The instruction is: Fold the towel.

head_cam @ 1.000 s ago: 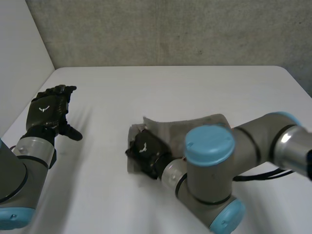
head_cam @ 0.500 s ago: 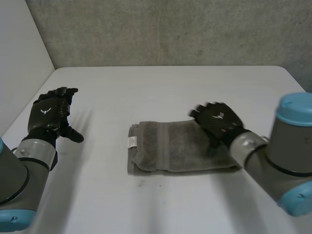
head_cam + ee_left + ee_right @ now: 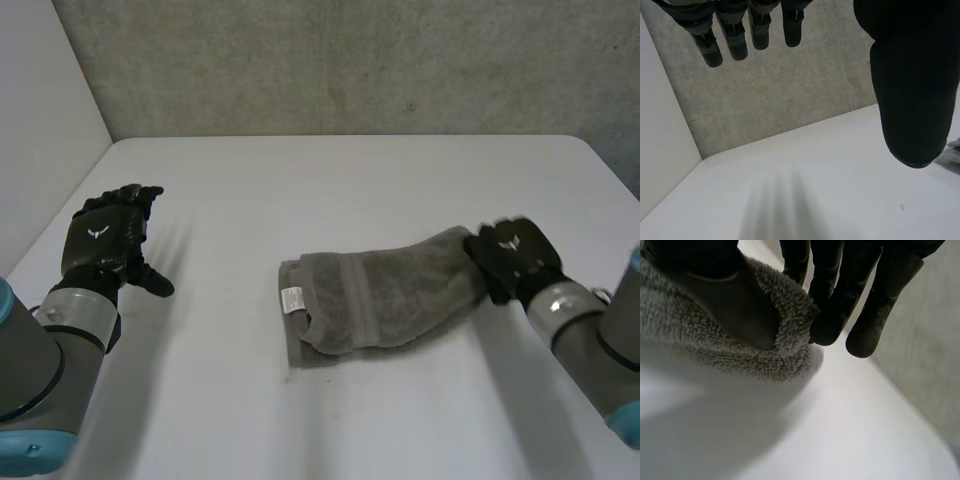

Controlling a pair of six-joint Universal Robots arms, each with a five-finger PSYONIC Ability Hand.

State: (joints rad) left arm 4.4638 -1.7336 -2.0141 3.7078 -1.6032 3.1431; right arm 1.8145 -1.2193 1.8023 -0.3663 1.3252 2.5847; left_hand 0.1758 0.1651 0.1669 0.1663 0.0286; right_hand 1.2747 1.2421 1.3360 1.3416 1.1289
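White table [image 3: 400,420] spreads out under both arms. Toward its middle lies the grey towel [image 3: 390,295], folded into a thick strip, with its white label [image 3: 292,299] at the end facing the table's left edge. The right hand [image 3: 512,258] grips the opposite end, thumb pressed onto the folded edge and fingers curled against it. Near the table's left edge the left hand [image 3: 100,240] hovers with fingers straight, holding nothing, well apart from the towel. Beyond the far edge stands a concrete wall [image 3: 350,60].
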